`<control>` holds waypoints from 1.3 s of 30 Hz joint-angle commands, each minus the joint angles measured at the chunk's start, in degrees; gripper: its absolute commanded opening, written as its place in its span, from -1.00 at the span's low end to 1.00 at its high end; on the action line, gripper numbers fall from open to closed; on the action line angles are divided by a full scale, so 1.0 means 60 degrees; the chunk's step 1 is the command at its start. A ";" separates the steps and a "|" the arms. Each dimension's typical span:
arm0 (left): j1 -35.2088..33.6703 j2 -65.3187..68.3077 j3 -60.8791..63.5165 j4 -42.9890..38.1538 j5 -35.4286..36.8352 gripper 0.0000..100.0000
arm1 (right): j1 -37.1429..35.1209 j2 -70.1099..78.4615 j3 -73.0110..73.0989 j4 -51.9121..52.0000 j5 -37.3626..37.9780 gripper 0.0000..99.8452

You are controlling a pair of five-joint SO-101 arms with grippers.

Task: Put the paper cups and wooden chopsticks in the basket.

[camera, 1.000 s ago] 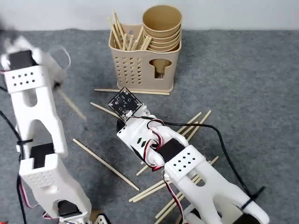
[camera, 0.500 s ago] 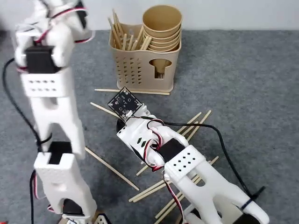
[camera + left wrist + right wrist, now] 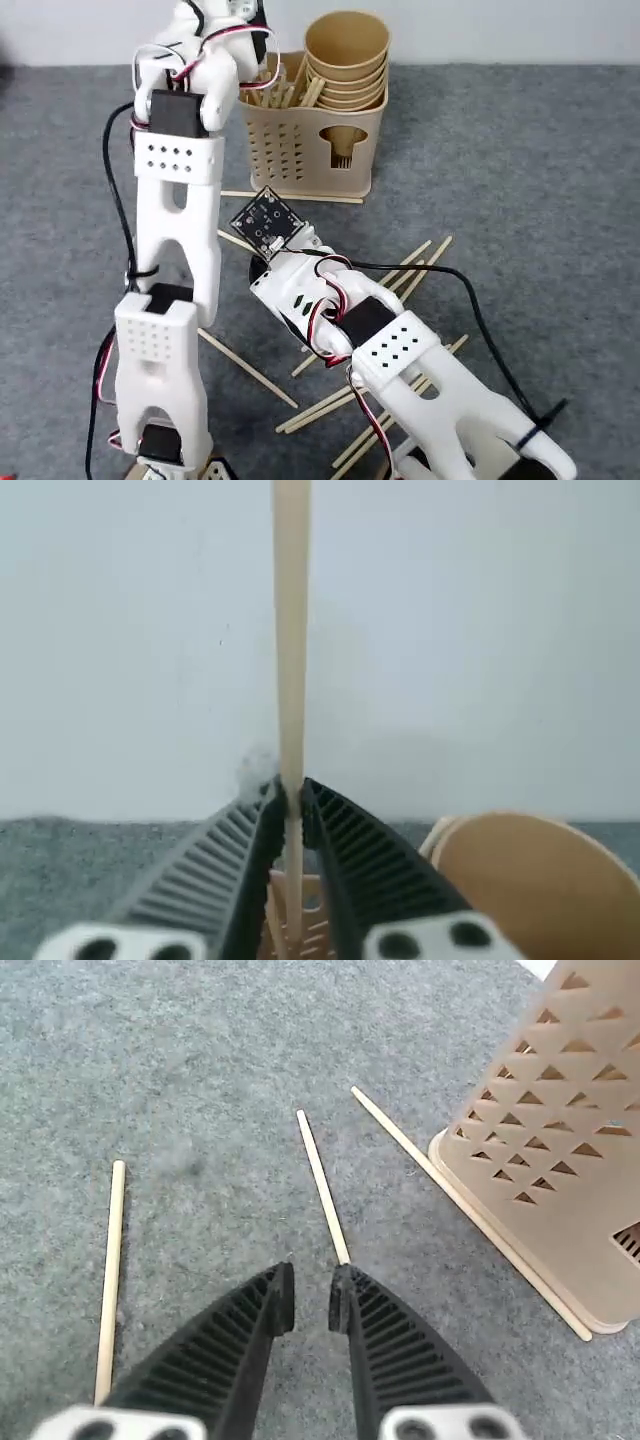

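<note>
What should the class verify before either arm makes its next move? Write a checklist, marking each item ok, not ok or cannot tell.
1. Grip: left gripper shut on the pale wooden chopstick: ok.
2. Held stick's lower end inside the beige perforated plastic basket: cannot tell.
3. Stacked brown paper cups sit in the basket: ok.
4. Pickup: right gripper open, low at the end of a lying chopstick: ok.
5. All sticks stowed: not ok, loose chopsticks lie on the grey carpet.
</note>
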 commanded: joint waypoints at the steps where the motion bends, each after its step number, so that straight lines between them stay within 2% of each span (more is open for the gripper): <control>1: 0.0103 0.0088 -0.0711 -0.0249 -0.0059 -0.98 | -0.0007 -0.0359 -0.0059 -0.0154 0.0073 -0.84; 8: 0.0103 0.0440 -0.0960 -0.0220 -0.0059 -0.92 | -0.0007 -0.0359 -0.0059 -0.0154 0.0073 -0.84; 11: 0.0103 0.0440 -0.1385 0.0176 -0.0059 -0.65 | -0.0007 -0.0359 -0.0059 -0.0139 0.0073 -0.84; 13: 0.0103 0.0440 -0.1648 0.0996 -0.0059 -0.46 | -0.0007 -0.0359 -0.0059 -0.0139 0.0073 -0.84; 15: 0.0103 0.0440 -0.1956 0.1949 -0.0088 -0.36 | -0.0007 -0.0359 -0.0059 -0.0139 0.0073 -0.84; 17: 0.0044 0.0440 -0.2322 0.2359 -0.0088 -0.36 | -0.0007 -0.0359 -0.0059 -0.0139 0.0073 -0.84; 21: -0.0454 0.0440 -0.3201 0.1905 -0.0088 -0.36 | -0.0007 -0.0359 -0.0059 -0.0139 0.0073 -0.84; 31: -0.2637 0.0088 -0.4418 0.1436 -0.0044 -0.36 | -0.0007 -0.0359 -0.0044 -0.0139 0.0073 -0.84; 34: -0.2725 -0.0308 -0.4418 0.1832 0.0220 -0.36 | -0.0051 -0.0359 -0.0044 -0.0139 0.0073 -0.84; 39: -0.2740 -0.0498 -0.4418 0.1905 -0.0352 -0.36 | -0.0007 -0.0374 -0.0044 -0.0139 0.0088 -0.84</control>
